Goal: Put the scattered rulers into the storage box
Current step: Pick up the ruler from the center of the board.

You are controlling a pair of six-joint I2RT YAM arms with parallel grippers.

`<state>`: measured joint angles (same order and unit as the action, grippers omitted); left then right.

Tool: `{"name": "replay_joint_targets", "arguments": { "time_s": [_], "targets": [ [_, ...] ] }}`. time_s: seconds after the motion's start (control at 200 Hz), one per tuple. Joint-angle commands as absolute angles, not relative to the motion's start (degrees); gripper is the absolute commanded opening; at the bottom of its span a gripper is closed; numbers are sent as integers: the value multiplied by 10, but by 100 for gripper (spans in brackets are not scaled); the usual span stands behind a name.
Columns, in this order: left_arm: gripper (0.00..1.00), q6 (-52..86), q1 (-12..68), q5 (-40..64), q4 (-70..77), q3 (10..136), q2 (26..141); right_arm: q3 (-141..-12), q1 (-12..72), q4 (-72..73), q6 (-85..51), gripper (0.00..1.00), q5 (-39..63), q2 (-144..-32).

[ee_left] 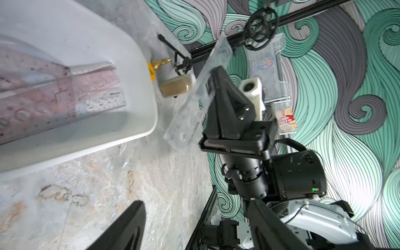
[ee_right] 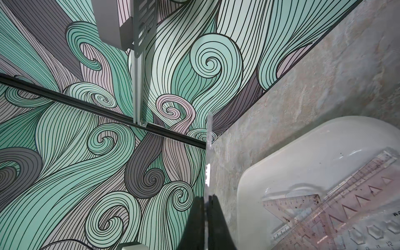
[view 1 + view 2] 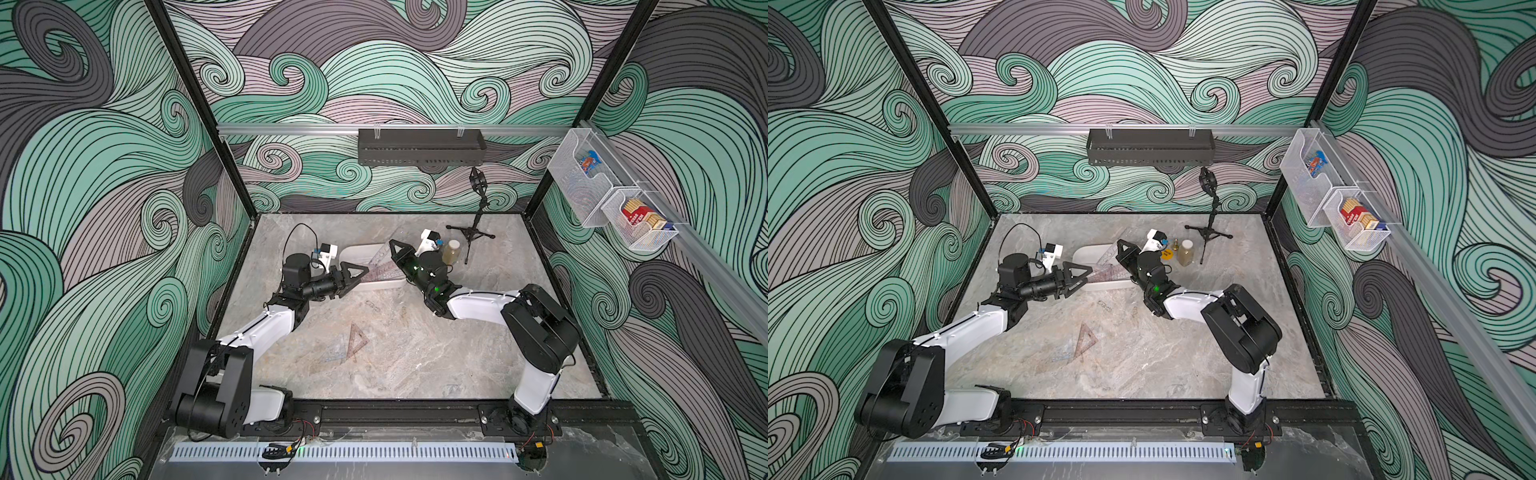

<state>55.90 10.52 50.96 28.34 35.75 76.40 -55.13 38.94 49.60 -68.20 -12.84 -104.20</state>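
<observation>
Right hand [image 3: 394, 246] clamped on a clear ruler [image 1: 190, 112] by the storage box [image 3: 356, 249]; left hand [image 3: 362, 272] spread apart, holding nothing.

In both top views the white storage box sits on the worktop [image 3: 457, 365] between the two hands, with several rulers [image 3: 384, 268] lying overlapped in it; a pinkish triangle [image 3: 358, 341] lies flat on the near worktop, well apart from the box. In the left wrist view the left hand's own fingers [image 1: 129, 225] stand wide with nothing held between them. Pinkish and clear rulers rest in the box, and the right hand pinches the clear ruler just beside the box's rounded end. In the right wrist view that ruler shows edge-on between the closed fingers, with the box alongside.
</observation>
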Motion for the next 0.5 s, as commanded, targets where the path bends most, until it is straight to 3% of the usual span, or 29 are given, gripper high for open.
{"name": "replay_joint_targets", "arguments": {
  "time_s": [0.0,0.36,0.495],
  "targets": [
    [73,577,98,536,352,369,769,-567,391,530,-684,0,-86,-1046],
    [57,589,100,535,389,389,811,-554,398,545,-682,0,-58,-1026],
    [56,582,104,540,388,399,834,-553,398,546,-676,0,-52,-1021]
  ]
}}
